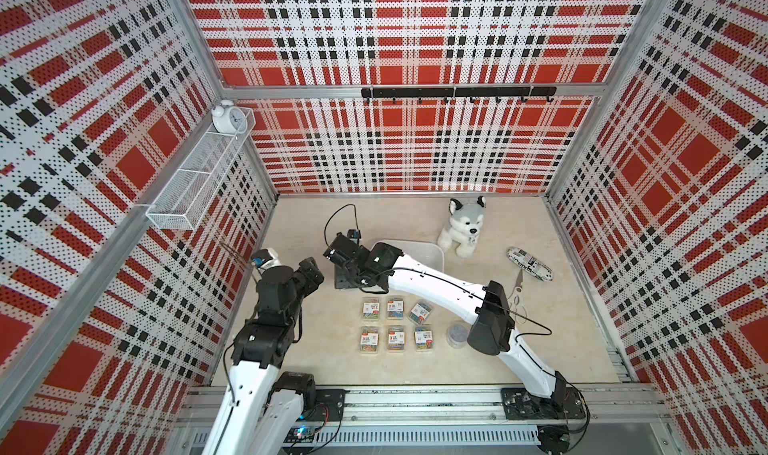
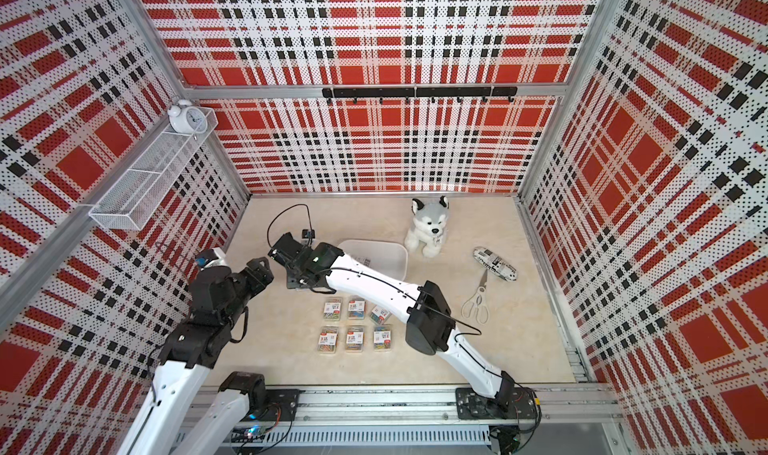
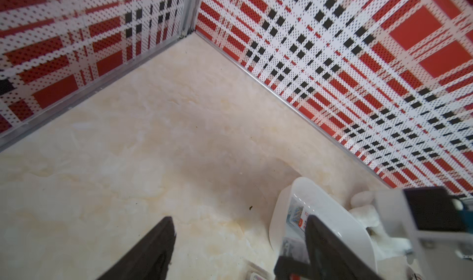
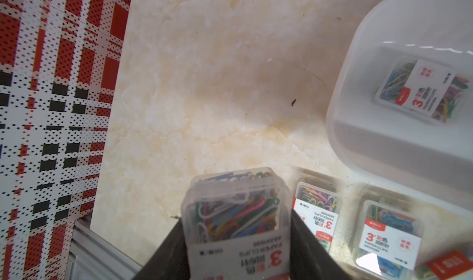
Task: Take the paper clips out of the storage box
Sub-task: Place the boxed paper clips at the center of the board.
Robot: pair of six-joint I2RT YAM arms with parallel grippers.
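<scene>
— Six cases [image 1: 395,339] lie near our storage box [image 1: 424,251], one case [image 4: 419,89] inside it. Our right arm [image 1: 436,282] hides half the box; plush dog [image 1: 461,226] beside.
— We see the right gripper [image 4: 238,222] clamping another case [image 4: 230,202], the left gripper [image 3: 239,220] spread wide.

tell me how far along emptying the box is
Done: six clip cases and the round tub sit on the table. In hand: the right tool is shut on a seventh case, outside the storage box. Left: an eighth case lies in the box. The left tool is open, empty.
</scene>
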